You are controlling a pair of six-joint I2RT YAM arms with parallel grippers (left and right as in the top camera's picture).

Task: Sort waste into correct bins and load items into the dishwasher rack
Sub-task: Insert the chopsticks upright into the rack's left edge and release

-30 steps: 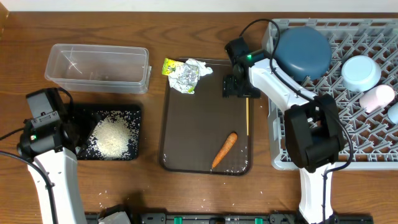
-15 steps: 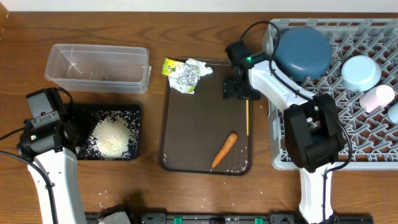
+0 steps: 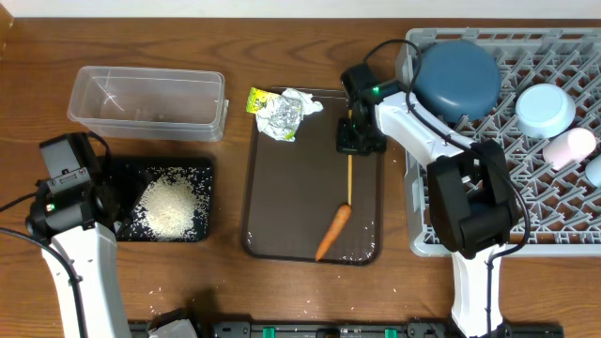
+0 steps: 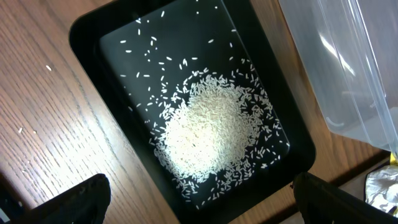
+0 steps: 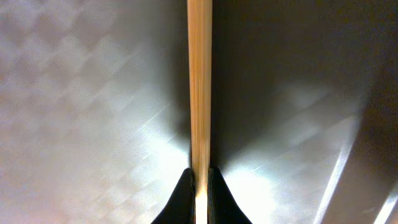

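Just right of the right gripper (image 3: 360, 137) sits the grey rack (image 3: 545, 192); beneath it, the brown tray (image 3: 291, 188). Below the wide-spread left gripper (image 4: 199, 202), the black tray (image 4: 112, 93) holds rice (image 4: 205, 134). Right gripper pinches the chopsticks (image 5: 199, 81), tip by the carrot (image 3: 332, 232).

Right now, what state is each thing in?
right gripper, shut on chopsticks
chopsticks, gripped near the middle, over brown tray
left gripper, open above black tray
black tray, holds rice
clear tub, empty
carrot, lying on brown tray
wrapper, crumpled at brown tray's edge
blue bowl, upside down in rack
light-blue cup, in rack
pale pink cup, in rack
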